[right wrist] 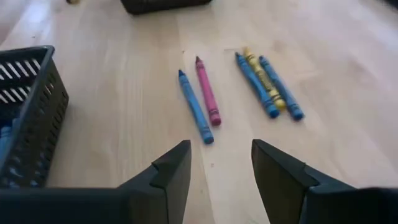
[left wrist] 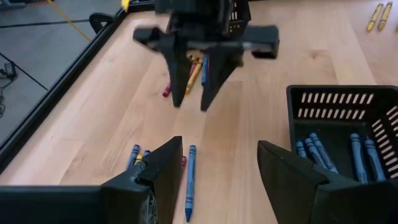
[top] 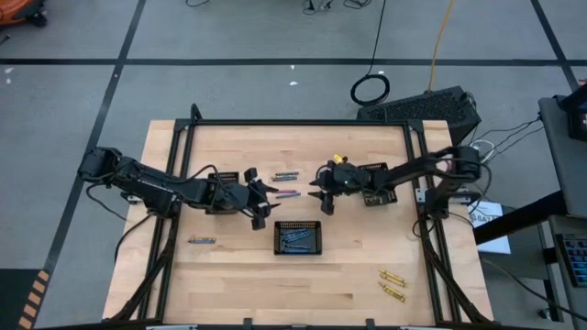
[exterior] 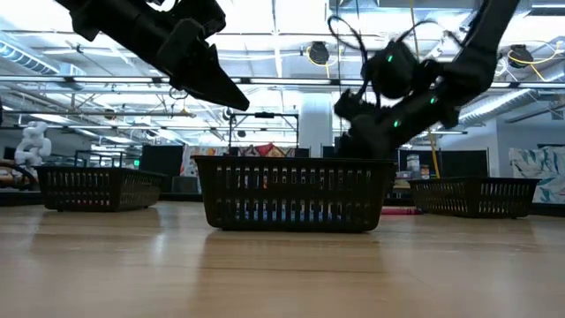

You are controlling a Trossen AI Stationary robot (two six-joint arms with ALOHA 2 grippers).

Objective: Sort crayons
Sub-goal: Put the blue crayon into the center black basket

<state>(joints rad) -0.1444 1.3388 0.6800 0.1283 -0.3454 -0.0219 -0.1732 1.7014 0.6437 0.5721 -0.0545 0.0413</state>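
Two grippers, left [top: 263, 203] and right [top: 320, 190], hang with fingers spread and empty over mid-table, facing each other. Between them lie a blue and a pink crayon [right wrist: 206, 99]. Several blue ones, seemingly, fill the black basket [top: 299, 237] nearer the front edge.

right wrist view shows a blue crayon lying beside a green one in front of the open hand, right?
Not green: the crayon beside the blue crayon is pink. The right wrist view shows the pair side by side in front of the open right hand.
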